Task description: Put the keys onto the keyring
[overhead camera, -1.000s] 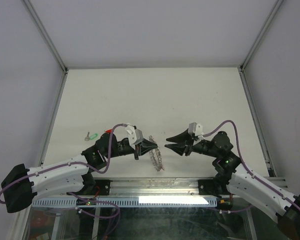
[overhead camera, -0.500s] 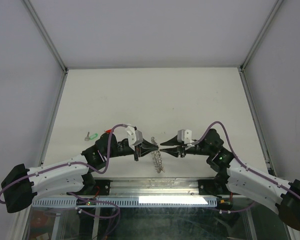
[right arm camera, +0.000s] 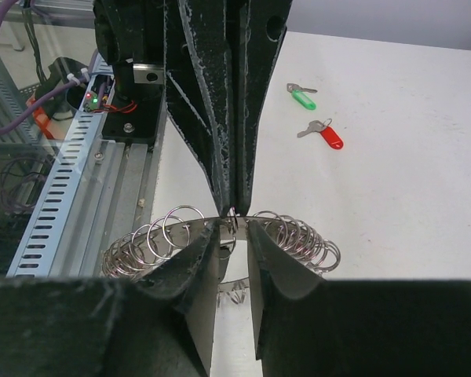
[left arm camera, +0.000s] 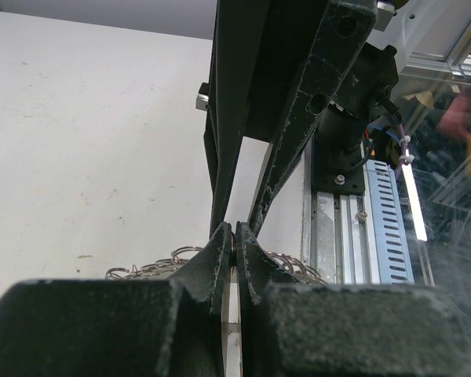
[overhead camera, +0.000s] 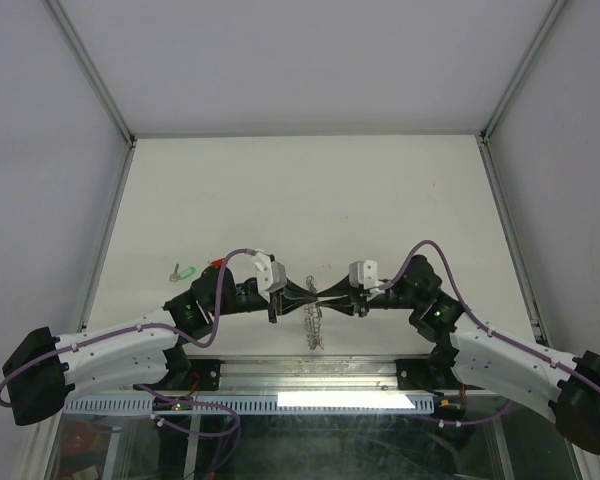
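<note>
Left gripper [overhead camera: 309, 293] is pinched shut on the top edge of the keyring [right arm camera: 292, 232], holding it upright by the desk's [overhead camera: 300, 190] near edge. Right gripper [overhead camera: 324, 295] straddles the same spot tip to tip, jaws a sliver apart. Green key [right arm camera: 302, 97] and red key [right arm camera: 326, 136] lie together further left.

Left arm [overhead camera: 110, 352] and right arm [overhead camera: 510, 355]: white shells, black joints.
Black elbow housings, purple cable [overhead camera: 223, 262] over each wrist, pale camera block [overhead camera: 272, 272] behind left gripper [overhead camera: 308, 294] and right gripper [overhead camera: 324, 296]. Fingers [right arm camera: 192, 271] are matte black, grainy, tapered, with round holes higher up.
</note>
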Tool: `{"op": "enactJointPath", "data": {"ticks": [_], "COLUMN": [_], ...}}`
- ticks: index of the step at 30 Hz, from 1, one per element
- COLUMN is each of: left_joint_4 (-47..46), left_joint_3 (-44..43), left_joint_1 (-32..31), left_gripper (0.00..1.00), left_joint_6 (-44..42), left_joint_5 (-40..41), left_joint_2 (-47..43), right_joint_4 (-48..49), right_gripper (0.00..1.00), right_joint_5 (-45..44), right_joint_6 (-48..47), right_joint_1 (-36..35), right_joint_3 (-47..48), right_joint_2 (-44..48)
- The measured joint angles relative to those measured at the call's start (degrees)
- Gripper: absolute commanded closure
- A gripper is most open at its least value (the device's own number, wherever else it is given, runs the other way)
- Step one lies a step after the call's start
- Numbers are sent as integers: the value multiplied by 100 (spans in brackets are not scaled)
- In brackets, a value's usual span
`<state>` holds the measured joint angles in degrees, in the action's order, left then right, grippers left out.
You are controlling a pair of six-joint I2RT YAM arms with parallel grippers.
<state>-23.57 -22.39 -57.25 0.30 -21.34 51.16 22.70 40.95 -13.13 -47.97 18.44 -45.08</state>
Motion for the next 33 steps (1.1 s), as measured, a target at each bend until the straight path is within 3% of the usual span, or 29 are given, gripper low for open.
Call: {"op": "enactJointPath", "data": {"ticks": [16,22,27,30,33], "left_joint_4": [20,20,37,35,68], "left_joint_3": [-2,-4,-7,-9,-76], "left_joint_1": [0,0,0,0,0], "left_gripper": [100,100,100,68,57], "left_joint_6": [-2,-2,-2,-13,-61], "left_joint_5": [-7,-24,-33,-28,-13], "left_joint_2": [17,22,22,20,0], "right_joint_4": [-212,-264,-699,-1045,-1622], "right_gripper": [84,99,100,100,100], "right_joint_5": [63,79,85,55,-48], "right_joint_6": [-9,-9,-35,-61,-197], "right_joint_1": [-63,-68,-66,-68,-74], "right_joint_3": [181,197,422,575,778], "right_joint_2": [-260,-273,-330,-321,-236]}}
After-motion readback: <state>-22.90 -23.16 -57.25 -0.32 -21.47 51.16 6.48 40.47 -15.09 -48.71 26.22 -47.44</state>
